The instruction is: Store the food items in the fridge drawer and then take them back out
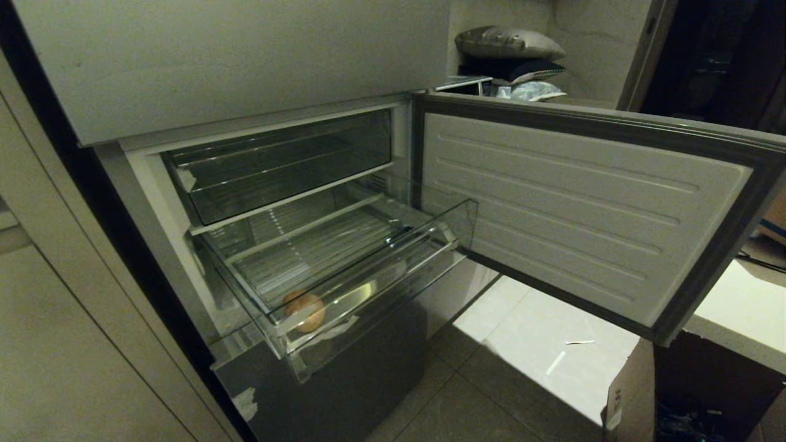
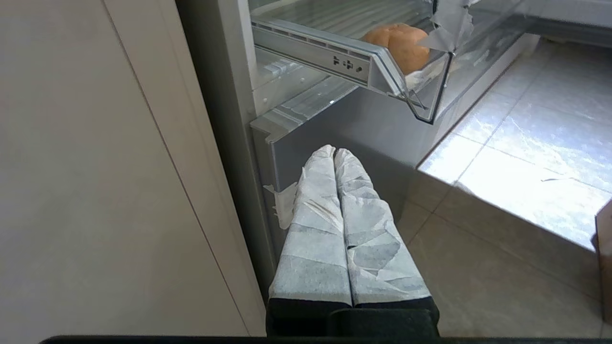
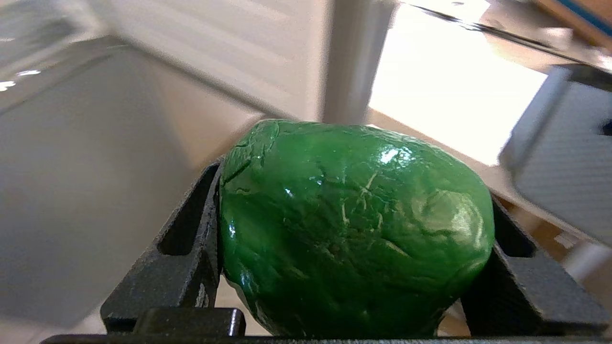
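Fridge drawer [image 1: 344,270] stood pulled out below the darker upper bin [image 1: 276,166], with the fridge door [image 1: 571,209] swung wide at 3 o'clock of it. One food item, an orange-tan round piece [image 1: 304,310], lay inside at the drawer's front corner, about 7 o'clock in the head view, against the clear front lip.

Right gripper [image 3: 356,229] was out of the head view. Its fingers [image 3: 191,248] stood wide and pressed on either side of a glossy green item [image 3: 354,224], like a pepper or avocado, which filled the gap between them.

Left gripper [image 2: 334,152] hung low by the grey lower panel [image 2: 344,134], taped fingers [image 2: 315,215] pressed together, holding nothing; parked.

Judged step: storing, second item in transit. Next move calls for carrying the green item over the front lip and setting it on bare ribbed floor, toward 1 o'clock of the orange piece, before letting go.
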Controlling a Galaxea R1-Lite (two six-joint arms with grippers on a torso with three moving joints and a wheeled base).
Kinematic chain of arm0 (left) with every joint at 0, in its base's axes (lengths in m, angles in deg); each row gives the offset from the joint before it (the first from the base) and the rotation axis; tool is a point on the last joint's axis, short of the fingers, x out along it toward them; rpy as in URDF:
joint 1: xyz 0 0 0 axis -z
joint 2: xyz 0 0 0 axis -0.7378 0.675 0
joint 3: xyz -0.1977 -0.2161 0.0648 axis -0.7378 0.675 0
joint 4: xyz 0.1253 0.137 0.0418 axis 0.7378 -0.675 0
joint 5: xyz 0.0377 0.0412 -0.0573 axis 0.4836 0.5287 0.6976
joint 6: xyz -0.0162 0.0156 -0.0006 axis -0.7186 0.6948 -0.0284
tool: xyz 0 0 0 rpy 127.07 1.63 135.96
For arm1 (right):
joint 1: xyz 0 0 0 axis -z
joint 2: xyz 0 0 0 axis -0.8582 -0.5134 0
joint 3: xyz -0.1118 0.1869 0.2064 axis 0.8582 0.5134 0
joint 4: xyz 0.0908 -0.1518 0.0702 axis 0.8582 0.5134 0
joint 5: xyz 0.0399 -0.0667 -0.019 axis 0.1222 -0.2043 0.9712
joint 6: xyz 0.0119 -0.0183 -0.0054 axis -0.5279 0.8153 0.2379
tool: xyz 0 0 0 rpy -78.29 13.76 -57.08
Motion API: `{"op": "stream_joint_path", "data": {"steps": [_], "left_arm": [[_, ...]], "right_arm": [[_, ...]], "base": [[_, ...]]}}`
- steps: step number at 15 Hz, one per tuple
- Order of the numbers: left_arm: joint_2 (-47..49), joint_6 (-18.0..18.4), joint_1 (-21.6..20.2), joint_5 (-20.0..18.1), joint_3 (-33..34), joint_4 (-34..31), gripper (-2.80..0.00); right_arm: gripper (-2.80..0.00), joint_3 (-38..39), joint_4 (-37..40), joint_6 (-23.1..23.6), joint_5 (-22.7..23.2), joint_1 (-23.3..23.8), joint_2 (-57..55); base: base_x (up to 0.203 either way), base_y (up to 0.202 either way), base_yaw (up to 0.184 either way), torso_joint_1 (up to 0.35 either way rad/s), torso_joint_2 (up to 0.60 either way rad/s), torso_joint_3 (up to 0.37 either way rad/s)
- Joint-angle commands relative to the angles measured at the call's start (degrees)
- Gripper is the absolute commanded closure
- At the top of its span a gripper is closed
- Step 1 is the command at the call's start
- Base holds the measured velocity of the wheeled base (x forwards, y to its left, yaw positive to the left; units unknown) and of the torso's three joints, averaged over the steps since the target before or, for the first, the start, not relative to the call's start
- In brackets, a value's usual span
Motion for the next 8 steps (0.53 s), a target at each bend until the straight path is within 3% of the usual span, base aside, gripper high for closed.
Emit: {"op": "stream_joint_path", "data": {"steps": [1,5,8], "left_arm": [[0.00,0.00,0.00,0.00,0.00,0.03,0.00],[0.00,0.00,0.00,0.00,0.00,0.03,0.00],[0.00,0.00,0.00,0.00,0.00,0.03,0.00]], "right_arm": [[0.00,-2.65,-3.12,-0.07,-4.30,1.02,-13.74],[0.00,-4.06,-21.73,-0.24,-7.27,10.03,-34.62],[0.00,-5.06,-35.07,-0.04,-7.79,22.60,-44.94]], "base": [[0.000,0.000,0.000,0.000,0.00,0.000],[0.000,0.000,0.000,0.000,0.00,0.000],[0.000,0.000,0.000,0.000,0.00,0.000]]}}
